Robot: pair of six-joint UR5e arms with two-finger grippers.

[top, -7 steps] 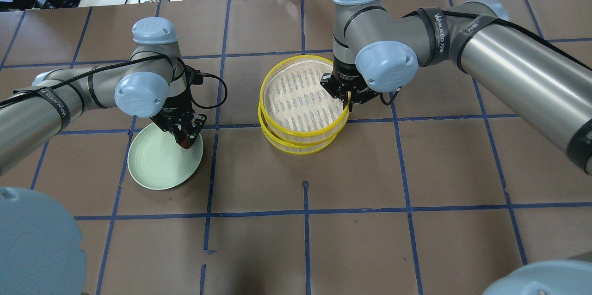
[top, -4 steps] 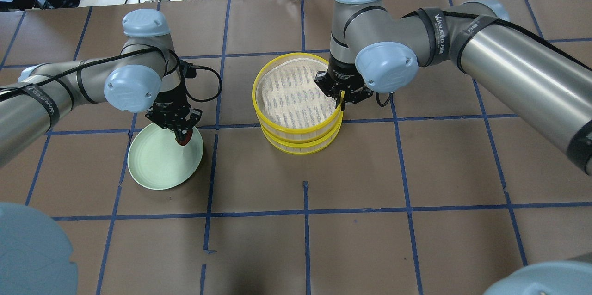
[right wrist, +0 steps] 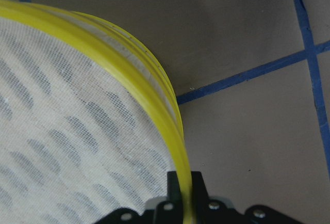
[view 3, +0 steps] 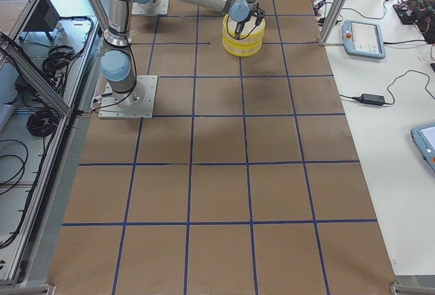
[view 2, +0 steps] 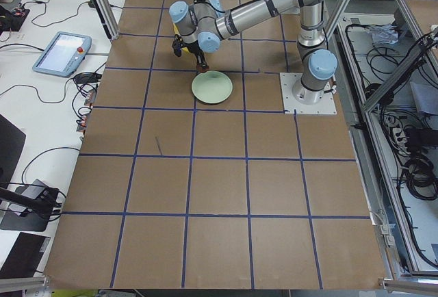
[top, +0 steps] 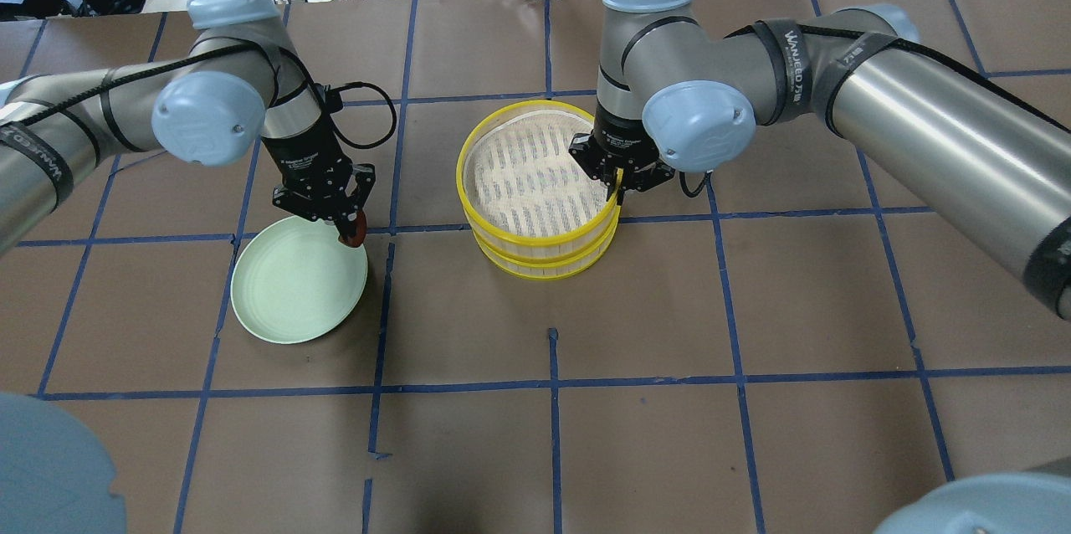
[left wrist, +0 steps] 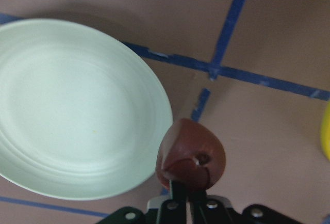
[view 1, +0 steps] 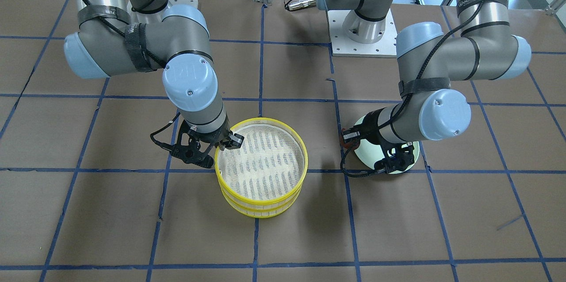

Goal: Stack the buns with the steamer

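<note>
Red-brown bun point(view 1: 343, 139) is glimpsed in the front-facing view as a dark patch beside the pale green plate point(view 1: 369, 154), mostly hidden by the left arm's wrist; to the left, the right gripper point(view 1: 219, 146) is clamped on the far-left rim of the top yellow steamer tray point(view 1: 261, 162), which is seated slightly askew on a second tray point(view 1: 265, 208). From overhead, the bun point(top: 355, 230) is pinched by the left gripper point(top: 350, 229) above the plate's point(top: 293, 287) far right edge, and the right gripper point(top: 620, 180) is closed on the right rim of the upper tray point(top: 535, 170). At the left wrist, the bun point(left wrist: 191, 155) is held beside the plate point(left wrist: 72, 110), over brown table point(left wrist: 268, 131). At the right wrist, the yellow rim point(right wrist: 154, 108) is gripped between the fingers.
</note>
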